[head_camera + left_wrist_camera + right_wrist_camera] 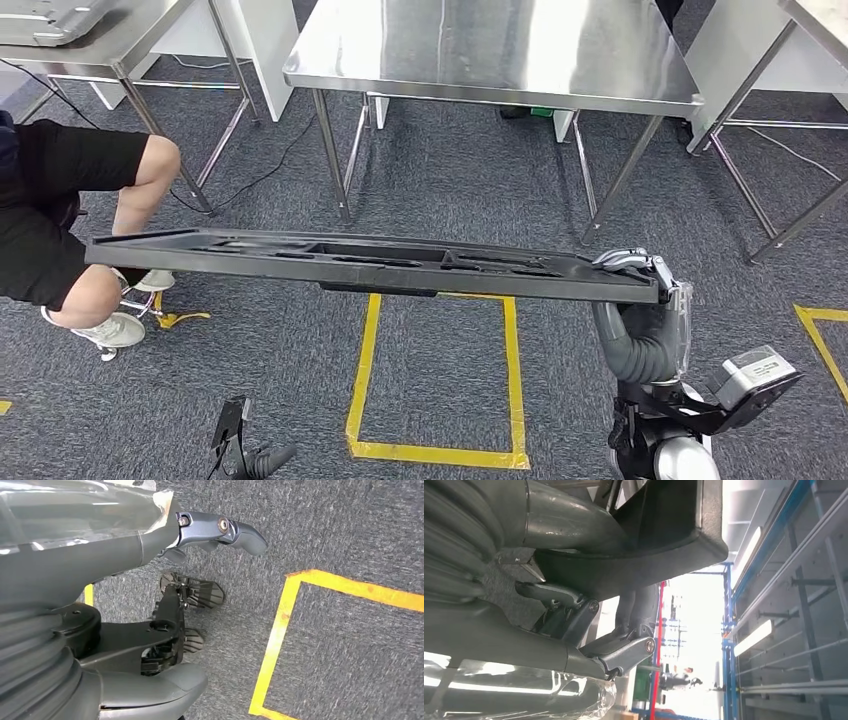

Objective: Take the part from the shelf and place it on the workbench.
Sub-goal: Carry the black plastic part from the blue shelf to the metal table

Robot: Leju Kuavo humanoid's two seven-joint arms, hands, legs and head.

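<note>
beyond part (370, 262), steel table (500, 60)

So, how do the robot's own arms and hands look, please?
The right arm has a grey ribbed cover below a clear plastic wrist shell. The right hand has silvery-grey jointed fingers. The left hand is blue-grey metal with brass-coloured pivot screws, behind a smooth grey cover.

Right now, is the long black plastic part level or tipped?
Nearly level, sloping slightly toward the right hand, which grips one end of the long black plastic part.
</note>
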